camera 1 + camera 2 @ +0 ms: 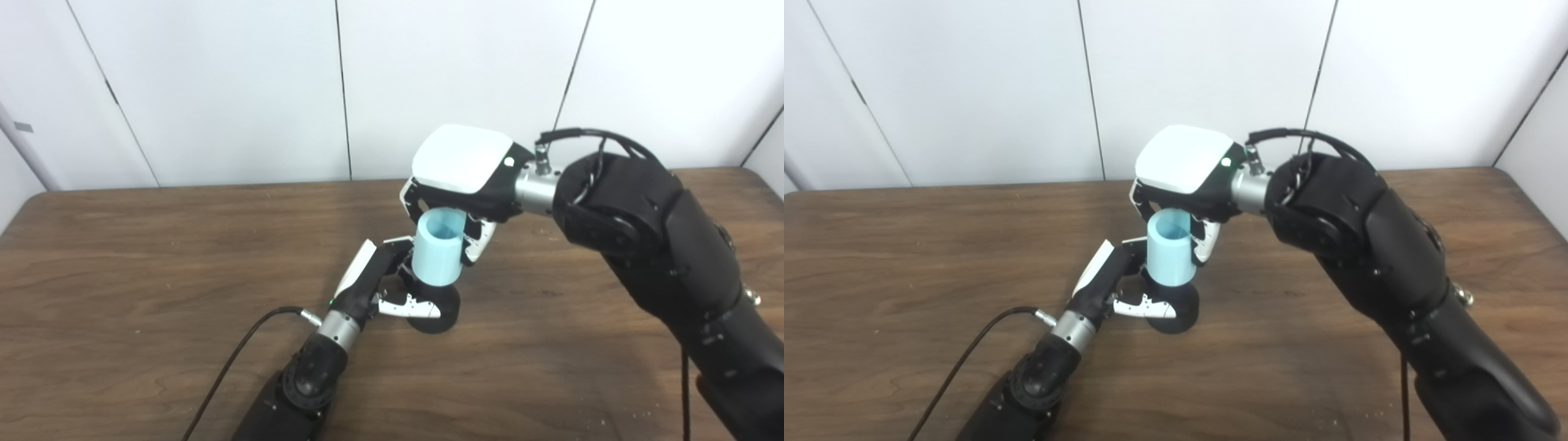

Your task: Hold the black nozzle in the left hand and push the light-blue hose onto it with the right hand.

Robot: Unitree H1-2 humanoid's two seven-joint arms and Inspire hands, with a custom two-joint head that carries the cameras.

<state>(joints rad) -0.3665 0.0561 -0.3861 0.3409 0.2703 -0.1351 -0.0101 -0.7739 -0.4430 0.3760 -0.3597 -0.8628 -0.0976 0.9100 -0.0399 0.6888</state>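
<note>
The black nozzle stands on the wooden table near the middle. My left hand is shut on it, thumb across its front. A light-blue hose piece, a short open tube, sits upright on top of the nozzle, seen again as the hose over the nozzle. My right hand reaches over from the right and is shut on the hose, fingers down along its upper sides. The nozzle's top is hidden inside the hose.
A black cable trails from my left wrist toward the front edge of the table. White wall panels stand right behind the table's far edge. My bulky right forearm fills the right side.
</note>
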